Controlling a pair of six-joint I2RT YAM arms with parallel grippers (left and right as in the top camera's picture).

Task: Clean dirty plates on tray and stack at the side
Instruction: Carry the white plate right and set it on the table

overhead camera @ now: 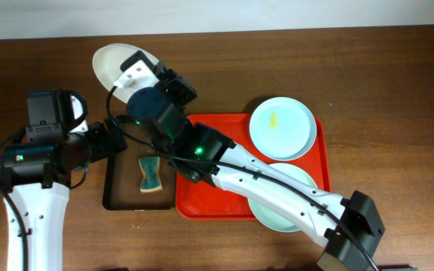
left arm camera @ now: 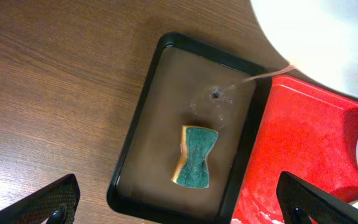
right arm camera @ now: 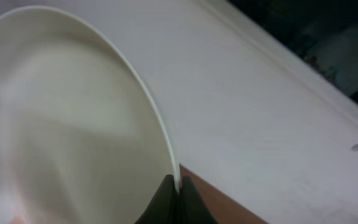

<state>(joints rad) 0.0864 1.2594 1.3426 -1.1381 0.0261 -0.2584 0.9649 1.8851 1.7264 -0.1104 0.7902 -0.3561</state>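
Note:
My right gripper (overhead camera: 136,74) (right arm camera: 176,200) is shut on the rim of a white plate (overhead camera: 114,62) (right arm camera: 67,124), which it holds tilted above the table's far left, away from the red tray (overhead camera: 209,203) (left arm camera: 303,137). Two more plates lie on that tray. The far one (overhead camera: 282,128) carries a yellow smear, and the near one (overhead camera: 296,181) is partly hidden under my right arm. My left gripper (overhead camera: 121,140) (left arm camera: 179,208) hangs wide open over the black tray (overhead camera: 111,192) (left arm camera: 142,124), with nothing between its fingers.
A green and yellow sponge (overhead camera: 151,175) (left arm camera: 195,155) lies in the black tray, which sits against the red tray's left side. My right arm stretches diagonally across the red tray. A white rounded surface (left arm camera: 328,37) fills the top right of the left wrist view.

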